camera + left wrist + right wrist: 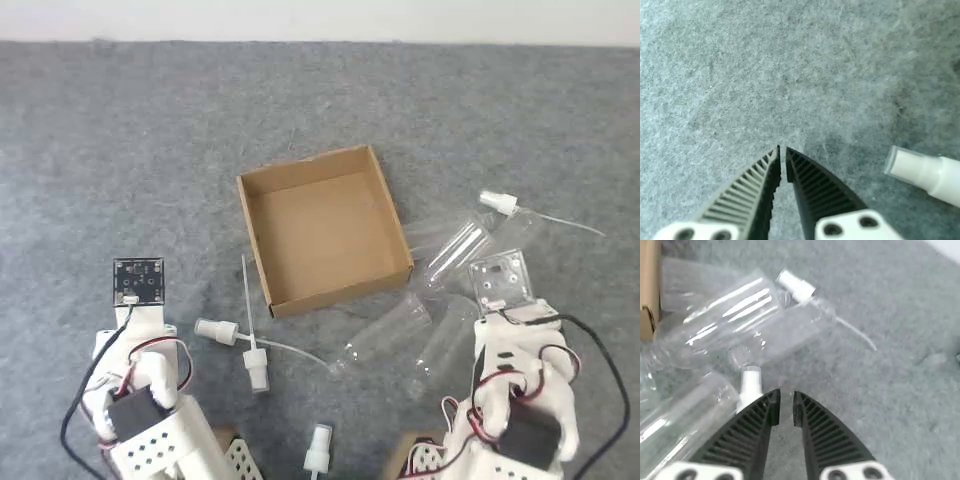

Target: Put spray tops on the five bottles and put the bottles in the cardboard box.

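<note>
- High view: the cardboard box [322, 222] stands open near the middle of the grey worktop [120, 140], with its bare floor showing.
- Clear bottles lie on their sides just right of the box. A near bottle [385, 330] and a neighbouring bottle [447, 345] lie off its near right corner, and a farther bottle [465, 243] lies beside its right wall.
- A far spray top [498, 203] lies at the back of that cluster, its thin tube trailing to the right.
- In front of the box, left of the near bottles, a sideways spray top [216, 330] and a second spray top [256, 368] lie loose with their tubes crossing.
- A nearest spray top [318, 452] lies at the lower edge, between the left arm [140, 400] and the right arm [520, 400].
- The right arm's wrist hangs over the near ends of the bottles.
- Left wrist view: the left arm's fingers [752, 192] are clenched, tips all but touching, with nothing gripped. They hang over bare worktop.
- A loose spray top [925, 172] lies near them but apart.
- Right wrist view: the right arm's fingers [827, 435] are drawn almost together, leaving a slim slot that holds nothing.
- A small white spray top [749, 385] lies just beside one fingertip, close to the neck of a clear bottle [785, 332].
- Two more bottles lie alongside, one long bottle [715, 320] and one close bottle [680, 415].
- Beyond them lies a tubed spray top [796, 285], and a corner of the cardboard box [649, 295] shows at the edge.
</note>
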You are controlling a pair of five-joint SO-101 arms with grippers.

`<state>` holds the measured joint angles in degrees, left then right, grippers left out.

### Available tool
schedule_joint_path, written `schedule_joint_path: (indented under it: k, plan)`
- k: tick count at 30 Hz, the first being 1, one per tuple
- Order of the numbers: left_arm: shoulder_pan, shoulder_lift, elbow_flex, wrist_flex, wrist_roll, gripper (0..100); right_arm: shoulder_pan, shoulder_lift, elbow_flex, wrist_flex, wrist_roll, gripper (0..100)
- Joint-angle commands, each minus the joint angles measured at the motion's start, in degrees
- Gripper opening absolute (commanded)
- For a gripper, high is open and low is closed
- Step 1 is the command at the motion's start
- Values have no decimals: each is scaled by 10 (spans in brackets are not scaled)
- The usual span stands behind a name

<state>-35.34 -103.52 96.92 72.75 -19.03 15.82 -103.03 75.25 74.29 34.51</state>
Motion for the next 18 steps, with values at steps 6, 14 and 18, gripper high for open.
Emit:
schedule_joint_path:
  k: [6,14,18]
  plan:
    - [-2,-10,-4,4,-4,12,4,31,-76,37,0,21]
    - [-2,-10,-4,4,-4,12,0,195,-82,7,-1,22]
    - [-2,-10,-4,4,-4,12,0,200,-57,0,-1,22]
